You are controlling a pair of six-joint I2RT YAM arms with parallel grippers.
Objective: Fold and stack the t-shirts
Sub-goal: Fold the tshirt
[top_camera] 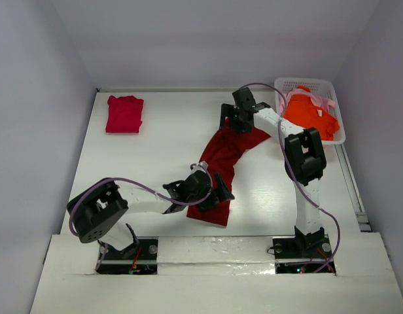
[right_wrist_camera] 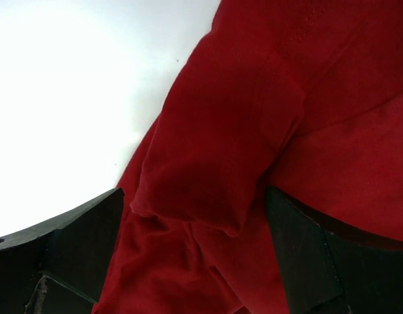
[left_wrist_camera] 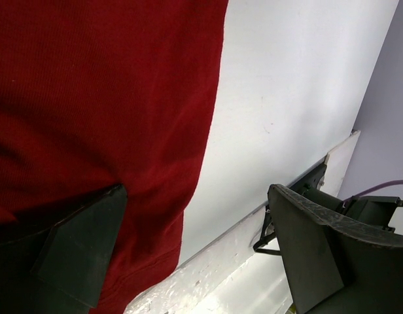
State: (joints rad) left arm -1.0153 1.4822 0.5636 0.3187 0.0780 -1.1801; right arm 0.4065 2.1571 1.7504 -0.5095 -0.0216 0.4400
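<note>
A large dark red t-shirt [top_camera: 224,154] lies crumpled in a long strip across the middle of the table. My left gripper [top_camera: 218,196] hovers open at its near end. In the left wrist view one finger [left_wrist_camera: 84,248] is over the red cloth [left_wrist_camera: 103,98] and the other is over bare table, so the left gripper [left_wrist_camera: 201,255] straddles the shirt's side edge. My right gripper [top_camera: 231,121] is open at the far end. A rumpled fold of the shirt [right_wrist_camera: 241,131] sits between the fingers of the right gripper [right_wrist_camera: 195,248], unpinched. A folded crimson-pink t-shirt [top_camera: 124,114] rests at the back left.
A white lattice basket [top_camera: 306,81] at the back right holds a bright orange t-shirt [top_camera: 311,114] and a pale pink one [top_camera: 321,99]. The table's raised front lip [left_wrist_camera: 208,261] runs close under the left gripper. Grey walls enclose the table.
</note>
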